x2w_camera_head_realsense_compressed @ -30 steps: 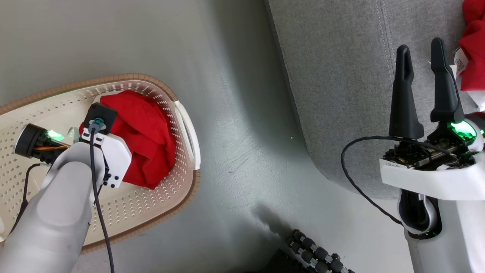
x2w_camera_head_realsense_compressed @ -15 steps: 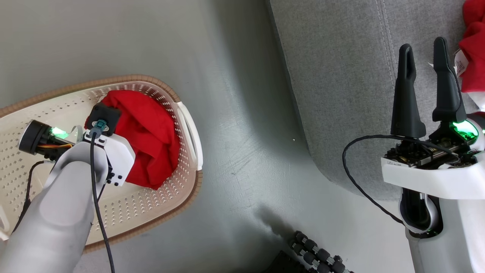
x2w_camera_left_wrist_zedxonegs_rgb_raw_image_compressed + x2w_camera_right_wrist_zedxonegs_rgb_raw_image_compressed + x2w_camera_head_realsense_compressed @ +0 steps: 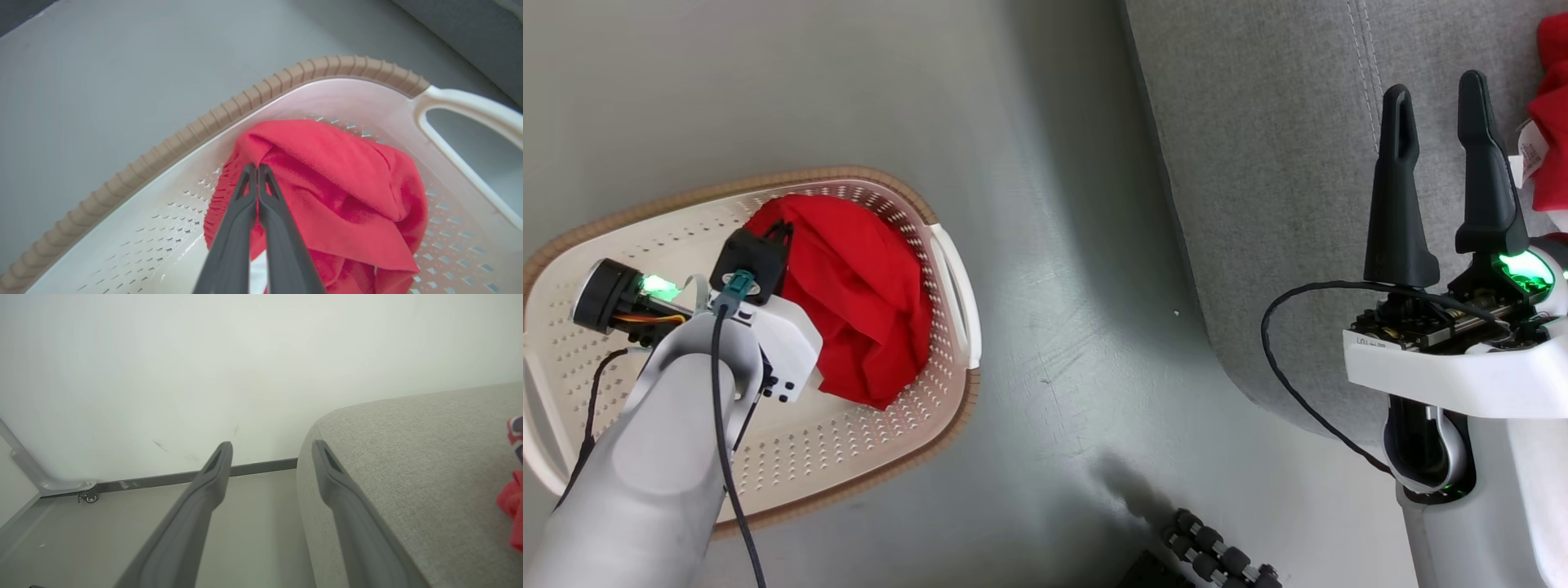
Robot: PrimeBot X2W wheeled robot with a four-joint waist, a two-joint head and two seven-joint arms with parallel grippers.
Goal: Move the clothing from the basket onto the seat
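In the head view the left tool (image 3: pixel 781 229) is mostly hidden under its own wrist housing (image 3: pixel 784 343) at 9 o'clock, and the pale forearm (image 3: pixel 662 457) covers part of the floor of the basket (image 3: pixel 947 269). In the left wrist view, how much of the clothing (image 3: pixel 347 171) sits between the closed fingertips cannot be told. A second red garment (image 3: pixel 1553 139) on the seat (image 3: pixel 1274 163) is cut by the 3 o'clock edge, its white label (image 3: pixel 1533 153) too small to read, and a dark ribbed object (image 3: pixel 1217 559) at 6 o'clock is cropped beyond recognition.
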